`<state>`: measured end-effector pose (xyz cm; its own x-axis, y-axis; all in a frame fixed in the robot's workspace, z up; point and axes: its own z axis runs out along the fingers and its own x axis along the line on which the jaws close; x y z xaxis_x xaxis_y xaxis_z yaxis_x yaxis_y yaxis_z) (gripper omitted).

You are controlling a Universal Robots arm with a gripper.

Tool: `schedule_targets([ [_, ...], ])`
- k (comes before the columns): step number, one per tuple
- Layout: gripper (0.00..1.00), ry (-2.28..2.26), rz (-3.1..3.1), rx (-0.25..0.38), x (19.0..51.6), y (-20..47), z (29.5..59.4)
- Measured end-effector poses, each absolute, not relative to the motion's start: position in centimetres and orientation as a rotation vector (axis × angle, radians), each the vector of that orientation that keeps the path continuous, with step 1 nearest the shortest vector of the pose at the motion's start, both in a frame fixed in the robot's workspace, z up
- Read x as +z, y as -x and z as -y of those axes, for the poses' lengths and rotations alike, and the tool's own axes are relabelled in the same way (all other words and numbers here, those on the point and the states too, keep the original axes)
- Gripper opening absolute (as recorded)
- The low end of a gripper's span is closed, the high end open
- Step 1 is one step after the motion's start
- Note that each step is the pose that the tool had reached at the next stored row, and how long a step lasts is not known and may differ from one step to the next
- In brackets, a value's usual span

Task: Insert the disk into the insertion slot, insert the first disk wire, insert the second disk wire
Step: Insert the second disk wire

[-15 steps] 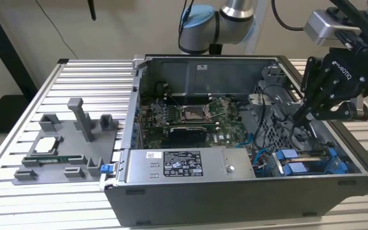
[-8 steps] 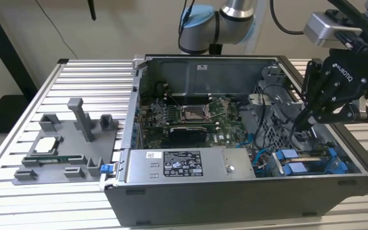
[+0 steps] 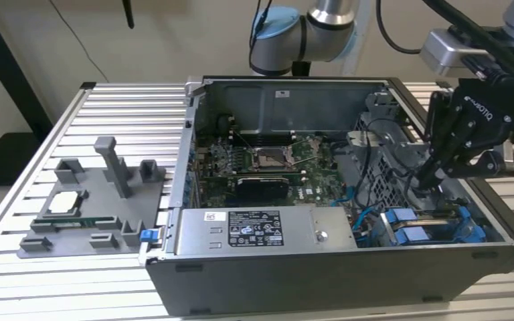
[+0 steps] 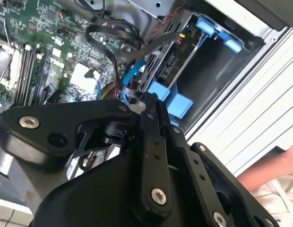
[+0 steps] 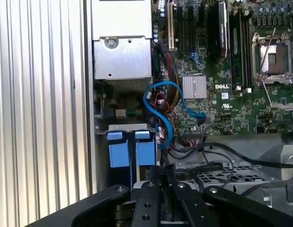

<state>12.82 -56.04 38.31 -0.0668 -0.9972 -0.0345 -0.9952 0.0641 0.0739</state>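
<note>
A silver arm with pale blue joint caps, black cables and a matte black, screw-studded pincer (image 3: 428, 179).

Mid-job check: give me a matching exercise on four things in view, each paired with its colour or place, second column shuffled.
Column one:
1. gripper
2. power-supply box
3. blue data cable
4. grey parts tray

Column two:
A. on the slatted table, outside the case, at the exterior view's left
B. silver, with a white label, along the case's near edge
C. black, reaching down into the case above the blue drive carriers
D. looping over the motherboard beside a small silver heatsink

Pairs: 1-C, 2-B, 3-D, 4-A
</note>
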Motion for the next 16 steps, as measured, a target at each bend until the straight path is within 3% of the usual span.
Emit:
schedule_targets([
  [10,0.0,-2.165,2.306,-0.053,37.8,-12.74,56.66],
  [16,0.0,-2.167,2.308,-0.05,37.79,-12.73,56.7],
])
